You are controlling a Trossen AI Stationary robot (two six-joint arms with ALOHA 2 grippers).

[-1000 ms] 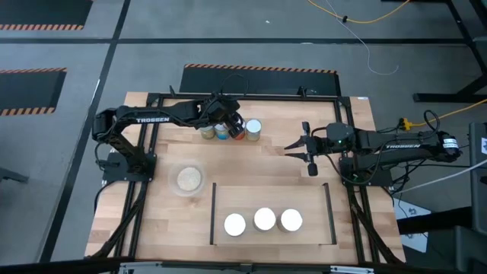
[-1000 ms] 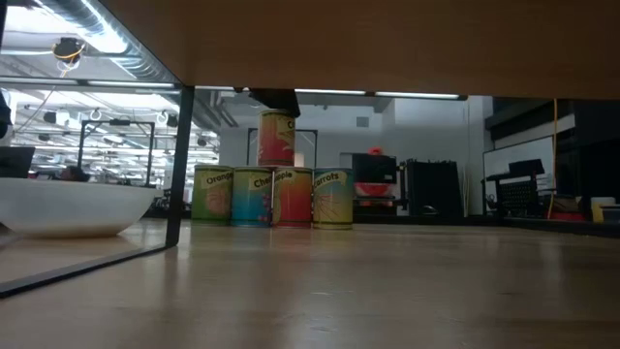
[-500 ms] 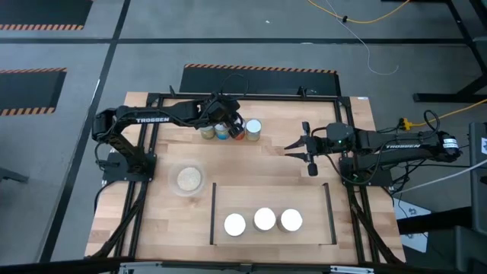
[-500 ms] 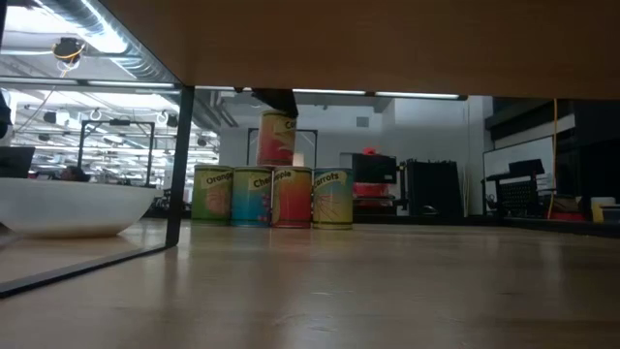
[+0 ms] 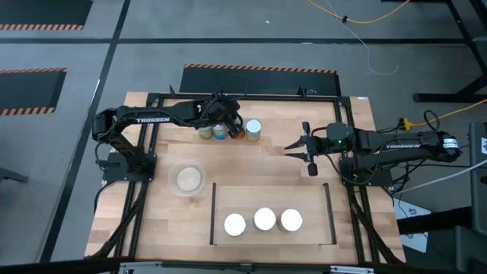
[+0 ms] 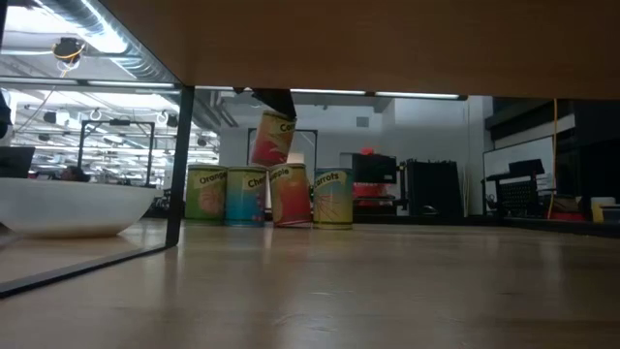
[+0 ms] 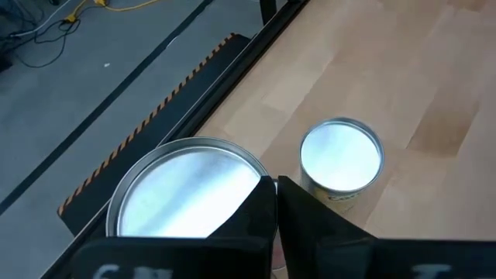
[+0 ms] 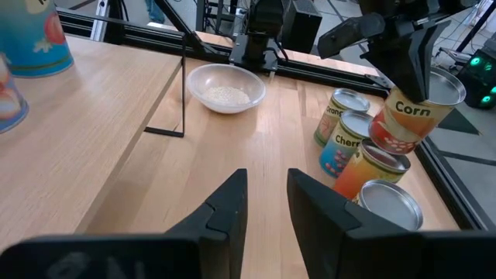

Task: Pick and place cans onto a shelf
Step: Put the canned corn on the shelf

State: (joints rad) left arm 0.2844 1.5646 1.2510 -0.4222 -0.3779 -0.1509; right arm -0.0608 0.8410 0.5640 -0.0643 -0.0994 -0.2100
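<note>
Two arms share our table. Starting at the left, our left gripper (image 5: 226, 120) hangs over the row of cans at the far edge, its fingers pressed together on the rim of the Corn can (image 8: 419, 107), which tilts on top of the lower cans (image 6: 271, 195). One can (image 5: 253, 128) stands at the row's right end. Nearer us sits the dish (image 5: 188, 179). On the shelf (image 5: 312, 198) three cans (image 5: 263, 221) stand in a row. Farther right, our right gripper (image 5: 297, 151) hovers near the table's middle, fingers spread, holding nothing.
</note>
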